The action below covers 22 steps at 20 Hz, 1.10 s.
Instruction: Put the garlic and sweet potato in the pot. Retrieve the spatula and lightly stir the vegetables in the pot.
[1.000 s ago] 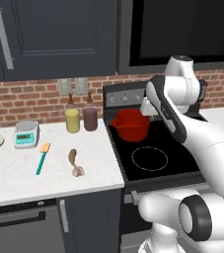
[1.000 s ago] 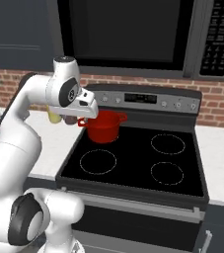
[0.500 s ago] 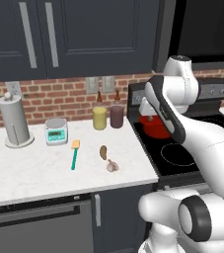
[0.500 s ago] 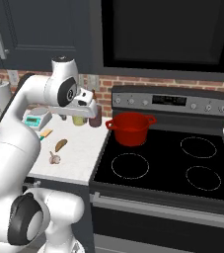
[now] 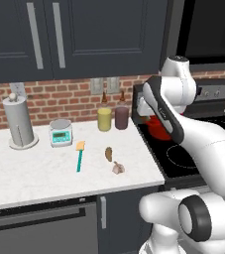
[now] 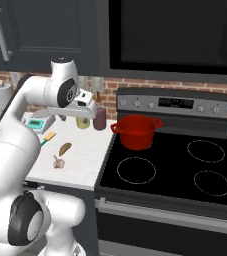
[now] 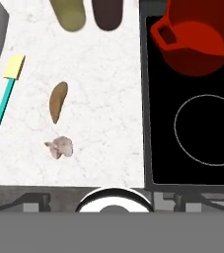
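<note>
The sweet potato (image 5: 108, 154) (image 6: 65, 148) (image 7: 57, 101) lies on the white counter, with the garlic (image 5: 117, 168) (image 6: 58, 162) (image 7: 60, 147) just in front of it. Left of them lies the spatula (image 5: 79, 156) (image 6: 47, 138) (image 7: 6, 94), yellow head toward the wall. The red pot (image 6: 135, 131) (image 7: 197, 42) (image 5: 156, 130) stands on the stove's back left burner, partly behind my arm in the left base view. My gripper (image 6: 86, 111) (image 5: 142, 112) (image 7: 103, 200) hangs open and empty high above the counter's right end, between the vegetables and the pot.
A yellow jar (image 5: 104, 119) and a maroon jar (image 5: 121, 117) stand at the brick wall, each with a brown neck. A small scale (image 5: 61, 133) and a paper towel holder (image 5: 20, 121) sit further left. The black stove (image 6: 170, 170) adjoins the counter's right edge.
The base has driven left, so the whole scene has slid right in both base views. The counter things kept their places. My gripper stays open and raised.
</note>
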{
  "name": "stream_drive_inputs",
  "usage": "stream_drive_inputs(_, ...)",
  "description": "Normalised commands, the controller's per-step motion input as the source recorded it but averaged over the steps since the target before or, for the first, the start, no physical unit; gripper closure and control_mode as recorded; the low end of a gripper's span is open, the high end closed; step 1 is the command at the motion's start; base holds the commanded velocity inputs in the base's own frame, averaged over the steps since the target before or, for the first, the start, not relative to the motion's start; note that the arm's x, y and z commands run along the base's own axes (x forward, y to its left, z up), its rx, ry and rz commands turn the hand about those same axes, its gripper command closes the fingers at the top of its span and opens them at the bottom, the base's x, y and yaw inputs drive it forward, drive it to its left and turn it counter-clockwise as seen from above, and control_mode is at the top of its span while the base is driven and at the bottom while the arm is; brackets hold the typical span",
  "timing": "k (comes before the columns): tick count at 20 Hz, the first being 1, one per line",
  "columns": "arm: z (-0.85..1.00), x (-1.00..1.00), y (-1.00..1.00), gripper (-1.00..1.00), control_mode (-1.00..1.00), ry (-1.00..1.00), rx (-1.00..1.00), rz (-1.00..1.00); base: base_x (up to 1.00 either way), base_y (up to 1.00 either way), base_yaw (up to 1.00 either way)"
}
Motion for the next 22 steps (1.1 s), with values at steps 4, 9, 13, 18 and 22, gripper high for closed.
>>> stream_drive_inputs(4,-0.09,0.0,0.42,-1.0,-1.0,0.0,-0.01,0.0,0.0,0.0,0.0)
stream_drive_inputs(9,-0.45,0.0,0.65,-1.0,-1.0,0.01,-0.06,0.0,0.0,0.0,0.0)
stream_drive_inputs(13,-0.65,-0.01,0.6,-1.0,-1.0,0.01,-0.07,0.0,0.0,0.0,0.0)
stream_drive_inputs(18,-0.76,0.0,0.37,-1.0,-1.0,0.0,-0.05,0.0,0.0,0.0,0.0)
stream_drive_inputs(22,-0.68,0.0,0.24,-1.0,-1.0,0.0,-0.04,0.0,0.0,0.0,0.0)
